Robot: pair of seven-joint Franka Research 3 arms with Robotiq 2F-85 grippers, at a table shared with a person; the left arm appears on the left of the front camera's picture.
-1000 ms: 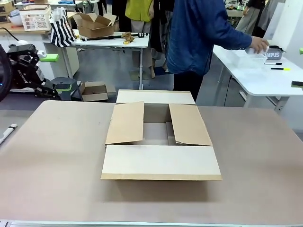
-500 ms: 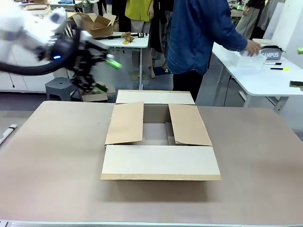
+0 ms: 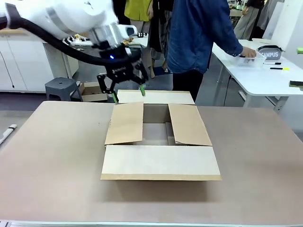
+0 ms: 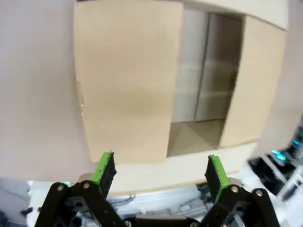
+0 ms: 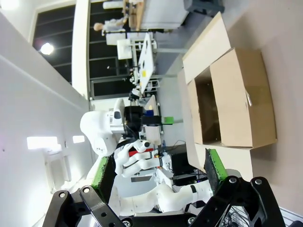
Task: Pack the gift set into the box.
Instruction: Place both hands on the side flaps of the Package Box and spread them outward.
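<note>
Compared with half a second ago, the left gripper point(image 3: 128, 94) is found carried rightwards and downwards, and is now poised above the far left corner of the box point(image 3: 158, 161). Its jaws are spread apart and nothing is held between them; in the left wrist view the green pads point(image 4: 106, 165) are seen apart, with the box's left flap point(image 4: 125, 80) below. The right gripper point(image 5: 160, 165) is likewise parted and empty, well away from the box point(image 5: 241, 99).

The box is placed in the middle of the table point(image 3: 57, 142), with the near and far flaps laid outwards and the two side flaps folded partly over the opening. The person point(image 3: 199, 33) is turned towards a side table at the far right.

The carton is judged to be light and fairly stiff, though its flaps hinge easily and can be creased. It is far too wide to be spanned by the jaws, so a pinch on a flap's free edge is thought best. The left flap point(image 3: 125, 123) is probably the one to be taken and swung outwards.
</note>
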